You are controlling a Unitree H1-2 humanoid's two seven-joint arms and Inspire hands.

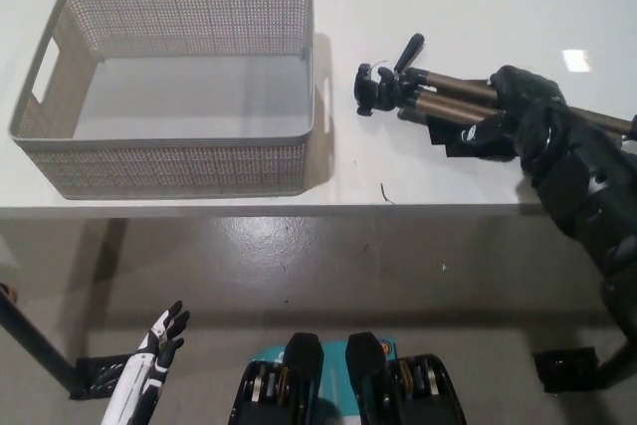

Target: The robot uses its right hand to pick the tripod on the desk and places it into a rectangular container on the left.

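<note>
The tripod (430, 97) lies folded on the white desk, its black head and handle pointing left toward the basket and its bronze legs running right. My black right hand (520, 114) sits over the middle of the legs with its fingers wrapped around them; the leg ends stick out to the right of the hand. The tripod still rests on the desk. The grey perforated rectangular basket (179, 136) stands at the left, with nothing inside. My white left hand (159, 345) is at the lower left, in front of the desk's edge, fingers apart.
The desk's front edge (318, 210) runs across the picture below the basket and tripod. A small dark thread (383, 193) lies near that edge. A gap of bare desk (343, 136) separates the basket's right wall from the tripod head.
</note>
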